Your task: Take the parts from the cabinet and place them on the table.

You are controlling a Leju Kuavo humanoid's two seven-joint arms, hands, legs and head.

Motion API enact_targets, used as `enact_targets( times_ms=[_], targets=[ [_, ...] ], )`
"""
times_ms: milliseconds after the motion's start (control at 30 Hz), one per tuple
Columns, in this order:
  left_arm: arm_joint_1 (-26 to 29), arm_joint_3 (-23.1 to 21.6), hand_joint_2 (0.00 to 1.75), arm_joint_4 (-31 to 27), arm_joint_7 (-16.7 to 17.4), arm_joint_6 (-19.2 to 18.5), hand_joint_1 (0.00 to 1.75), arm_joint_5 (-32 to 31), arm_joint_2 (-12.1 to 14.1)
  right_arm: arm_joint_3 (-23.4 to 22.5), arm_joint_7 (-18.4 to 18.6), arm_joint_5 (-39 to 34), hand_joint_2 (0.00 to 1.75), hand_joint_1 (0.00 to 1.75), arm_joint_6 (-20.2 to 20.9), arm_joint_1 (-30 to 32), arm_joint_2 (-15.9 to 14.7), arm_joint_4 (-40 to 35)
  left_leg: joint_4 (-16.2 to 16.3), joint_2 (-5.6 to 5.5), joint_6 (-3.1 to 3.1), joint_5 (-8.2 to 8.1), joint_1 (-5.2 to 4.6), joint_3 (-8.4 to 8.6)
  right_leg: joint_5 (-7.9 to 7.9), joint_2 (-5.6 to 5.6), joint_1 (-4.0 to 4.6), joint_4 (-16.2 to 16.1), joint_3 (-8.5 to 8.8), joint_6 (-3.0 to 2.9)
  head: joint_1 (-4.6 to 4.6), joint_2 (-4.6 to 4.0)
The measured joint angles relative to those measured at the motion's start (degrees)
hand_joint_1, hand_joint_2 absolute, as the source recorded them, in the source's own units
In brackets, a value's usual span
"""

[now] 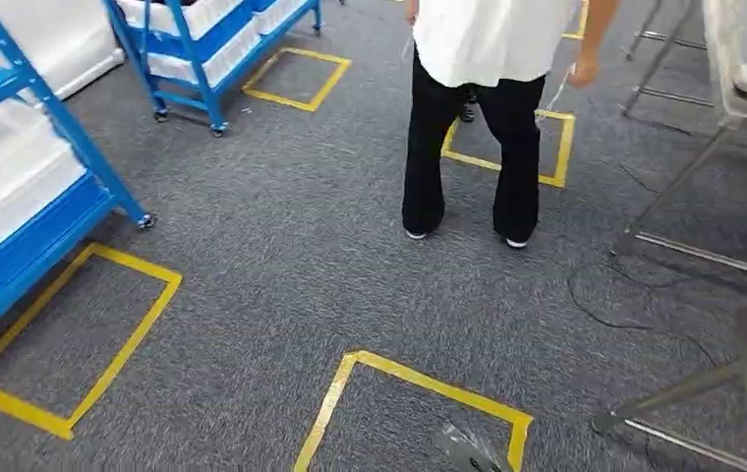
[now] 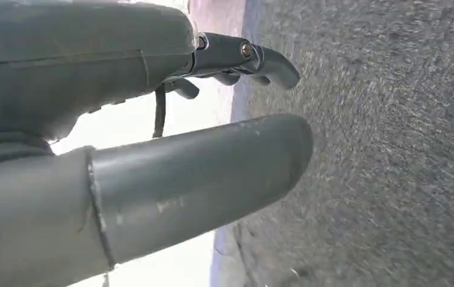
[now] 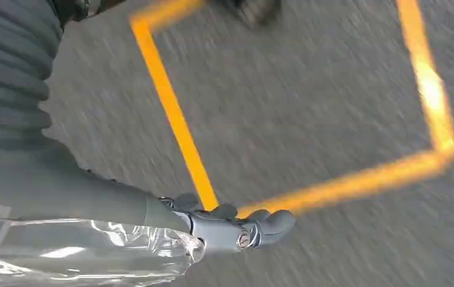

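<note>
Grey carpet point(image 1: 281, 256), four yellow tape squares point(image 1: 419, 403), right robot hand point(image 3: 224, 230) gripping one clear bag point(image 3: 81, 251), left robot hand point(image 2: 153, 119) empty, fingers apart

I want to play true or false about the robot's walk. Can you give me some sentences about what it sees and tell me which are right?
1. The right hand holds a clear plastic bag. True.
2. The left hand grips a blue box. False: it holds nothing and its fingers are apart.
3. A person stands ahead on the grey carpet. True.
4. The squares taped on the floor are red. False: the tape is yellow.
5. The blue racks stand on the robot's left side. True.
</note>
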Motion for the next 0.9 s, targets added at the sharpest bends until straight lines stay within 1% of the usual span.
enact_targets(
  times_ms=[33,67,100,133,167,200,233,267,300,333,367,400,433,467,500,533,567,600,633,667,700,733,767,833,867,900],
  targets=[
    [0.10,0.11,0.00,0.00,0.11,0.15,0.00,0.00,-0.09,-0.91,0.04,-0.99,1.75,0.00,0.49,1.08,0.24,0.75,3.20,0.18,-0.22,-1.01,0.11,-1.33,-0.07,-1.05,0.04,0.04,-0.04,0.02,-0.02,0.00],
    [0.24,0.20,0.00,0.00,0.24,0.31,0.00,0.00,-0.11,-1.67,0.18,-1.89,1.75,0.00,0.92,1.95,0.48,1.38,3.38,0.39,-0.34,-0.53,0.22,-1.14,-0.13,-1.83,0.04,0.06,-0.03,0.07,0.00,0.00],
    [0.54,0.40,1.75,0.00,0.28,0.46,0.00,0.00,-0.13,-2.43,0.48,-2.87,1.75,0.00,0.92,2.62,0.87,1.86,0.77,0.63,-0.45,1.12,0.31,0.52,-0.22,-2.50,0.01,0.12,-0.01,0.11,-0.02,0.00],
    [0.78,0.61,1.75,0.00,0.31,0.63,0.00,0.00,-0.17,-3.33,1.31,-3.99,1.75,0.00,0.46,3.01,1.53,2.35,-4.09,1.16,-0.49,3.44,0.35,3.44,-0.32,-3.00,-0.05,0.21,0.03,0.25,-0.02,0.00],
    [0.84,0.85,1.75,0.00,0.37,0.78,0.00,-0.02,-0.17,-4.44,2.39,-5.04,1.75,0.00,0.27,3.30,2.33,2.81,-9.95,2.49,-0.44,5.66,0.35,6.88,-0.52,-3.48,-0.07,0.37,0.14,0.47,-0.02,0.00],
    [0.77,0.98,1.75,0.00,0.42,1.01,0.00,-0.04,-0.22,-5.37,3.57,-6.37,1.75,0.00,0.42,3.51,2.84,3.15,-14.08,5.16,-0.34,5.83,0.22,9.08,-0.72,-3.94,0.11,0.66,0.23,0.76,-0.02,0.00],
    [0.58,1.03,1.75,-0.02,0.57,1.33,0.00,-0.09,-0.26,-6.73,4.78,-8.08,1.75,0.00,1.11,3.85,3.51,3.52,-14.42,4.93,0.22,5.78,-0.24,9.21,-1.04,-4.44,0.43,1.00,0.25,1.19,0.04,0.00],
    [0.60,1.07,1.75,-0.02,0.74,1.62,0.00,-0.15,-0.31,-7.77,5.42,-9.43,1.75,0.00,1.78,3.98,3.89,3.79,-14.29,4.17,0.63,5.82,-0.23,9.03,-1.03,-4.81,0.42,0.97,0.31,1.41,-0.02,0.00],
    [0.65,1.16,1.75,-0.02,0.92,1.95,0.00,-0.15,-0.42,-9.28,5.71,-11.14,1.75,0.00,2.54,4.03,4.48,3.96,-14.25,3.70,0.82,5.84,-0.29,8.76,-1.01,-5.25,0.43,0.94,0.47,1.56,0.04,0.00],
    [0.76,1.36,1.75,-0.02,1.01,2.23,0.00,-0.15,-0.46,-10.48,5.62,-12.49,1.75,0.00,3.24,4.05,5.05,4.03,-14.35,3.14,1.18,5.90,-0.36,8.71,-0.95,-5.73,0.40,0.81,0.70,1.82,-0.02,0.00],
    [0.81,1.53,1.75,-0.02,1.05,2.42,0.00,-0.13,-0.61,-11.58,5.47,-13.78,1.75,0.00,3.86,4.13,5.39,4.07,-14.93,2.66,1.70,6.28,-0.16,9.23,-1.28,-5.55,0.25,0.91,0.79,2.34,0.00,0.00],
    [0.84,1.74,1.75,-0.02,1.07,2.60,0.00,-0.11,-0.91,-12.37,5.31,-14.49,1.75,0.00,4.33,4.25,5.68,4.14,-15.19,2.28,2.02,6.55,0.10,9.41,-2.18,-2.92,-0.07,1.78,0.72,2.81,0.04,0.00],
    [0.73,1.97,1.75,-0.02,1.07,2.93,0.00,-0.11,-0.96,-13.74,5.25,-15.44,1.75,0.00,4.81,4.50,5.97,4.31,-15.21,1.78,2.31,6.75,0.11,9.28,-4.31,-0.32,-0.03,4.44,-0.61,2.98,0.04,0.00],
    [0.56,2.21,1.75,-0.02,1.07,3.10,0.00,-0.11,-1.05,-14.88,5.29,-15.92,1.75,0.00,5.05,4.65,6.34,4.44,-15.19,1.36,2.57,6.91,0.08,9.11,-6.65,0.82,-0.13,8.39,-2.41,3.00,0.00,0.00],
    [0.50,2.34,1.75,-0.02,1.07,3.15,0.00,-0.15,-1.16,-15.81,5.44,-16.05,1.75,0.00,5.18,4.81,6.69,4.64,-15.18,0.73,2.73,7.01,-0.01,8.96,-8.79,1.32,-0.18,13.21,-4.62,3.07,0.02,0.00],
    [0.49,2.41,1.75,-0.02,1.07,3.23,0.00,-0.24,-1.16,-16.60,5.51,-16.03,1.75,0.00,5.45,5.01,6.97,4.75,-15.12,-0.15,2.77,7.05,-0.08,8.81,-10.00,1.50,-0.15,17.12,-6.44,3.07,0.00,0.00],
    [0.50,2.43,1.75,-0.02,1.09,3.28,0.00,-0.35,-1.16,-16.97,5.51,-15.53,1.75,0.00,5.92,5.06,7.34,4.79,-15.05,-1.00,2.78,7.08,-0.09,8.80,-9.55,1.62,-0.13,18.17,-6.90,2.98,0.02,0.00],
    [0.52,2.45,1.75,-0.02,1.11,3.32,0.00,-0.72,-1.18,-17.14,5.57,-15.01,1.75,0.00,6.27,5.01,7.47,4.81,-14.98,-1.78,2.76,7.08,-0.10,8.84,-7.85,1.73,-0.14,16.54,-6.07,2.86,0.02,0.00],
    [0.51,2.45,1.75,-0.02,1.18,3.39,0.00,-0.83,-1.18,-17.16,5.75,-14.33,1.75,0.00,6.71,5.00,7.73,4.81,-14.86,-2.66,2.73,7.09,-0.10,8.91,-5.36,1.89,-0.15,12.86,-4.25,2.64,0.00,0.00],
    [0.48,2.45,1.75,-0.02,1.25,3.43,0.00,-1.16,-1.20,-17.16,6.03,-13.64,1.75,0.00,7.11,5.03,7.82,4.84,-14.77,-3.58,2.66,7.07,-0.09,8.98,-2.41,2.82,-0.19,7.33,-1.54,2.34,0.02,0.00],
    [0.42,2.45,1.75,-0.02,1.31,3.58,0.00,-1.33,-1.33,-17.16,6.23,-13.23,1.75,0.00,7.37,5.13,7.91,4.95,-14.70,-4.23,2.53,7.12,-0.04,8.93,-0.72,5.12,-0.19,3.11,0.35,2.01,0.00,0.00],
    [0.30,2.45,1.75,-0.02,1.33,3.69,0.00,-1.44,-1.49,-17.16,6.41,-12.79,1.75,0.00,7.70,5.35,7.91,5.19,-14.34,-4.91,2.06,7.09,-0.35,8.48,-1.47,8.07,-0.47,1.36,0.85,1.71,0.00,0.00],
    [0.17,2.45,1.75,-0.02,1.35,3.78,0.00,-1.55,-1.51,-17.16,6.38,-12.62,1.75,0.00,7.87,5.35,8.15,5.25,-14.31,-5.66,1.65,7.27,-0.10,8.14,-1.47,7.30,-0.40,1.11,0.75,1.79,0.00,0.00],
    [0.51,2.45,1.75,-0.02,1.35,3.93,0.00,-1.71,-1.51,-17.14,6.40,-12.44,1.75,0.00,8.00,5.15,8.35,5.25,-14.72,-7.05,0.77,7.66,0.32,7.79,-1.47,6.13,-0.03,1.08,0.81,1.59,0.00,0.00],
    [0.71,2.45,1.75,-0.02,1.42,4.15,0.00,-1.90,-1.51,-17.14,6.40,-12.27,1.75,0.00,8.13,5.13,8.47,5.25,-14.72,-7.54,0.32,7.75,0.04,7.44,-1.08,5.29,-0.59,0.35,1.04,1.03,0.00,0.00],
    [0.72,2.45,1.75,-0.02,1.46,4.33,0.00,-1.97,-1.55,-17.14,6.40,-12.03,1.75,0.00,8.18,5.06,8.70,5.25,-13.78,-4.41,0.34,7.02,0.16,7.31,-0.78,4.27,-0.64,-0.13,1.31,0.69,0.00,0.00]
  ],
)
